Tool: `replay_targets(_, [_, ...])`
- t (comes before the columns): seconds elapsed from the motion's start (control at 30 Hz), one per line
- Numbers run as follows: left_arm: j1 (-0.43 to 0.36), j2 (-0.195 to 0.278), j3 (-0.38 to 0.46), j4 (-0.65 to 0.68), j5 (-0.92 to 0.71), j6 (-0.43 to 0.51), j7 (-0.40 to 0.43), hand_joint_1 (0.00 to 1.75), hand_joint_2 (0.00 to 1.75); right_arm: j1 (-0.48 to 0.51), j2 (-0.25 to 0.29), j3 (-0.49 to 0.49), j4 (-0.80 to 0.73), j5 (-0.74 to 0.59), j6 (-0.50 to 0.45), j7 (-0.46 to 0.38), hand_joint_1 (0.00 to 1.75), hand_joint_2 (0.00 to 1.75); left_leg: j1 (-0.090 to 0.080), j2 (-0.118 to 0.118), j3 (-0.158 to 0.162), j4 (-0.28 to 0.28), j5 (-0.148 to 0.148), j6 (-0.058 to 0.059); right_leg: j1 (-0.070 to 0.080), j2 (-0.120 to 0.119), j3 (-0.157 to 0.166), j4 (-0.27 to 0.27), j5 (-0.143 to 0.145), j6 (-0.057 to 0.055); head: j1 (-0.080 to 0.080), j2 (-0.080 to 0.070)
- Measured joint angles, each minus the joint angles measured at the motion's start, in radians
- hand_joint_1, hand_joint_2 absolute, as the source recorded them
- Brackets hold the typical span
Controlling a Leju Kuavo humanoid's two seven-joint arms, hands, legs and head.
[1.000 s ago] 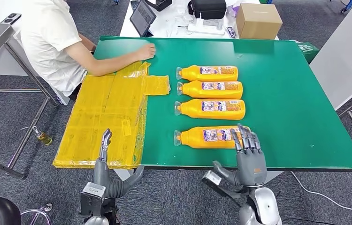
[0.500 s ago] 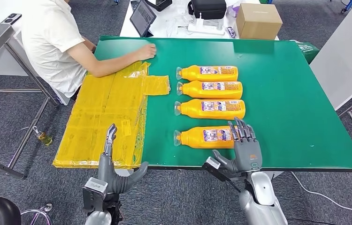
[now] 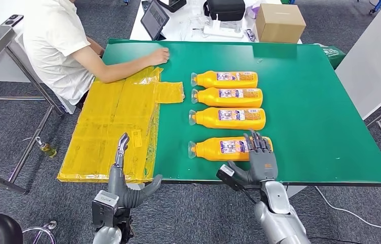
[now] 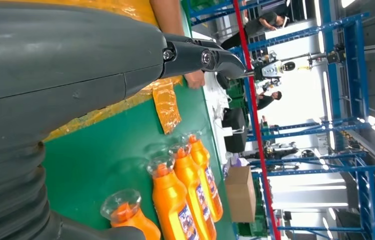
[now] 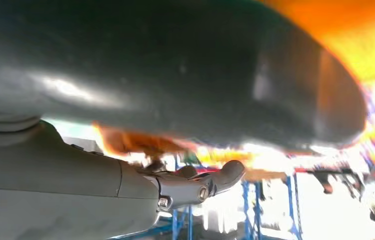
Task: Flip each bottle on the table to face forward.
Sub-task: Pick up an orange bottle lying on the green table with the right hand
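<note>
Head view: right hand (image 3: 260, 161), fingers spread, lies over base end of nearest orange bottle (image 3: 224, 148), long axis crosswise, left hand (image 3: 122, 184) open, farther.

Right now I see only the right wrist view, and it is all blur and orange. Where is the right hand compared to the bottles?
Observer: The right hand lies over the base end of the nearest bottle, with its fingers spread and its thumb out to the side. It grips nothing.
Operator: How many bottles are there, and how do they lie?
Observer: Four bottles lie on their sides in a column on the green table, all caps toward the robot's left.
Operator: And the left hand?
Observer: The left hand is at the near table edge by the yellow sheet, with its fingers apart, holding nothing.
</note>
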Motion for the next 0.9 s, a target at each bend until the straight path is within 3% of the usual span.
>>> replay_targets(0.2, [0.002, 0.000, 0.001, -0.001, -0.018, -0.004, 0.014, 0.00, 1.75, -0.043, -0.042, 0.073, 0.061, 0.044, 0.030, 0.137, 0.00, 0.00, 0.000, 0.000, 0.000, 0.000, 0.000, 0.000, 0.000, 0.000, 0.001, 0.000, 0.000, 0.000, 0.000, 0.000])
replay_targets(0.53, [0.002, 0.000, 0.001, -0.008, -0.032, -0.005, 0.017, 0.00, 1.75, -0.082, -0.074, 0.135, 0.097, 0.102, 0.029, 0.230, 0.00, 0.00, 0.000, 0.000, 0.000, 0.000, 0.000, 0.000, 0.000, 0.000, 0.001, 0.000, 0.000, 0.000, 0.000, 0.000])
replay_targets(0.7, [0.002, 0.000, 0.001, -0.011, -0.033, -0.008, 0.020, 0.00, 1.75, -0.112, -0.079, 0.155, 0.120, 0.103, 0.021, 0.220, 0.00, 0.00, 0.000, 0.000, 0.001, 0.000, 0.000, 0.000, 0.000, 0.000, 0.001, 0.000, 0.000, 0.000, 0.000, 0.000])
replay_targets(0.73, [0.002, 0.000, 0.001, -0.011, -0.033, -0.008, 0.020, 0.00, 1.75, -0.117, -0.079, 0.158, 0.124, 0.100, 0.020, 0.215, 0.21, 0.00, 0.000, 0.000, 0.001, 0.000, 0.000, 0.000, 0.000, 0.000, 0.001, 0.000, 0.000, 0.000, 0.000, 0.000])
replay_targets(0.77, [0.002, 0.000, 0.001, -0.011, -0.033, -0.008, 0.020, 0.00, 1.75, -0.121, -0.079, 0.160, 0.129, 0.098, 0.020, 0.209, 0.53, 0.00, 0.000, 0.000, 0.001, 0.000, 0.000, 0.000, 0.000, 0.000, 0.001, 0.000, 0.000, 0.000, 0.000, 0.000])
replay_targets(0.8, [0.001, 0.000, 0.001, -0.011, -0.033, -0.008, 0.020, 0.00, 1.75, -0.124, -0.079, 0.162, 0.133, 0.095, 0.020, 0.205, 0.59, 0.00, 0.000, 0.000, 0.001, 0.000, 0.000, 0.000, 0.000, 0.000, 0.001, 0.000, 0.000, 0.000, 0.000, 0.000])
replay_targets(0.87, [0.001, 0.000, 0.001, -0.011, -0.033, -0.008, 0.020, 0.00, 1.75, -0.130, -0.080, 0.166, 0.140, 0.092, 0.019, 0.201, 0.95, 0.00, 0.000, 0.000, 0.001, 0.000, 0.000, 0.000, 0.000, 0.000, 0.001, 0.000, 0.000, 0.000, 0.000, 0.000])
replay_targets(0.9, [0.001, 0.000, 0.001, -0.011, -0.033, -0.009, 0.020, 0.00, 1.75, -0.134, -0.081, 0.168, 0.145, 0.093, 0.019, 0.200, 1.03, 0.00, 0.000, 0.000, 0.001, 0.000, 0.000, 0.000, 0.000, 0.000, 0.001, 0.000, 0.000, 0.000, 0.000, 0.000])
